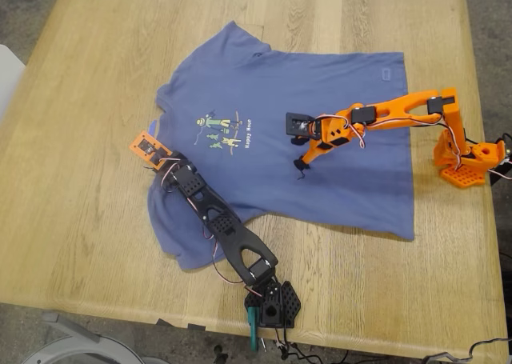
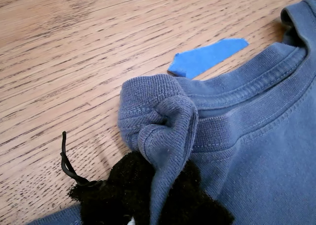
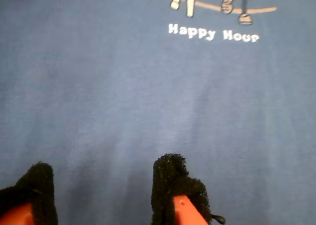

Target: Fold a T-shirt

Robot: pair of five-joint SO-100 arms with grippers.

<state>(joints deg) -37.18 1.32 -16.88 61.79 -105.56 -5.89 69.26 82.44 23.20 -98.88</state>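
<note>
In the exterior view, one T-shirt lies flat on the worktop with two arms over it: the black arm's pincer, my first, is at the collar on that view's left, and the orange arm's pincer, my second, is over the middle of the shirt, right of the print. In the first wrist view, my first pincer is pinching a bunched fold of the T-shirt's collar, with one blue scrap on the worktop just beside the collar. In the second wrist view, my second pincer is spread, its two padded tips over flat T-shirt cloth near the "Happy Hour" text.
</note>
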